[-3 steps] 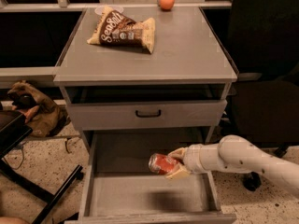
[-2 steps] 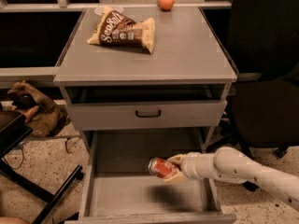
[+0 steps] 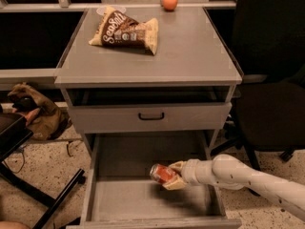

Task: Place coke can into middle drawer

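The coke can (image 3: 162, 173), red with silvery ends, lies on its side in my gripper (image 3: 174, 175), which is shut on it. My white arm (image 3: 238, 175) reaches in from the right. The can hangs a little above the grey floor of the open middle drawer (image 3: 143, 199), near its middle right. The drawer is pulled far out below the cabinet.
A grey drawer front with a black handle (image 3: 151, 116) sits above the open drawer. On the cabinet top (image 3: 190, 56) lie a brown-and-cream snack bag (image 3: 126, 31) and an orange fruit (image 3: 169, 1). A black chair (image 3: 271, 104) stands right, a brown bag (image 3: 35, 113) left.
My gripper with the can has moved slightly left and lower into the drawer. The arm has dropped and stretched out further.
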Robot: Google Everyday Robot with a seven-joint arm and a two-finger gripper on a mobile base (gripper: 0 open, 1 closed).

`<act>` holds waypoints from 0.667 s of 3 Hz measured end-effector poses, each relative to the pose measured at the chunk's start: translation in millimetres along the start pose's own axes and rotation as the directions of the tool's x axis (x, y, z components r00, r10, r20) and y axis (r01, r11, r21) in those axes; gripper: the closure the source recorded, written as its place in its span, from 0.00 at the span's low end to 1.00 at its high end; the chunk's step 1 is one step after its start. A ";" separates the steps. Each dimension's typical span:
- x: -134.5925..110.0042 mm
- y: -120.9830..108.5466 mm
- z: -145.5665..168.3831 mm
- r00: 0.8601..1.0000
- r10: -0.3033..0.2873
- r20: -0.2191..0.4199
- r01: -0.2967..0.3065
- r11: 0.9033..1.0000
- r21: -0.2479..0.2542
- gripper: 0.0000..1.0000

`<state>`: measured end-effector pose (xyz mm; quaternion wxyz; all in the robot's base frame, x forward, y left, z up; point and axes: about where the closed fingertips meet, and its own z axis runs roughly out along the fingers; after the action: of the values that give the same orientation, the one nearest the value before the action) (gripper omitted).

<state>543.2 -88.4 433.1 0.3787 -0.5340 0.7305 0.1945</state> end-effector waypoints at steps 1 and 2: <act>29.7 -9.2 36.0 0.998 0.017 -0.065 -0.015 0.999 0.029 1.00; 40.6 -16.7 53.1 0.993 0.030 -0.110 -0.023 0.997 0.067 1.00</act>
<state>571.3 -83.5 370.3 0.3522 -0.5216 0.7633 0.1453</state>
